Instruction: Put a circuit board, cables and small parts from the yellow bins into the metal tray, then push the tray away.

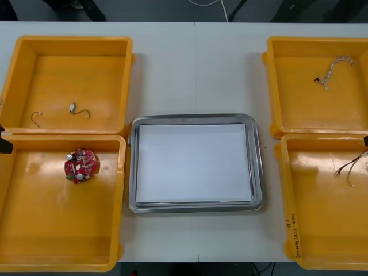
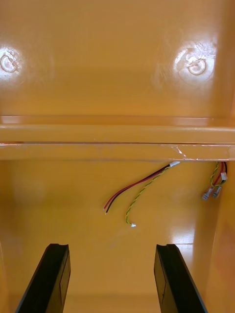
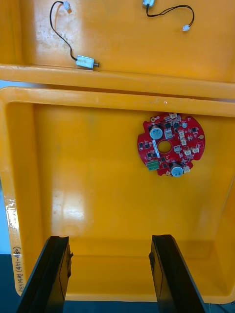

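A round red circuit board (image 1: pixel 81 165) (image 3: pixel 170 145) lies in the near left yellow bin (image 1: pixel 34 230). My left gripper (image 3: pixel 110 239) hovers open over that bin's floor, the board beyond its fingers. In the near right yellow bin (image 1: pixel 322 230), red and yellow cables (image 1: pixel 351 167) (image 2: pixel 139 190) lie just ahead of my open right gripper (image 2: pixel 112 247). Nothing sits between either pair of fingers. The metal tray (image 1: pixel 257 167), white inside, rests between the bins with nothing in it.
The far left bin (image 1: pixel 69 52) holds black cables with small metal parts (image 1: pixel 72 107) (image 3: pixel 84 62). A twisted cable (image 1: pixel 335 69) lies in the far right bin (image 1: pixel 322 109). A second bundle of red and yellow cables (image 2: pixel 215 183) lies by the bin wall.
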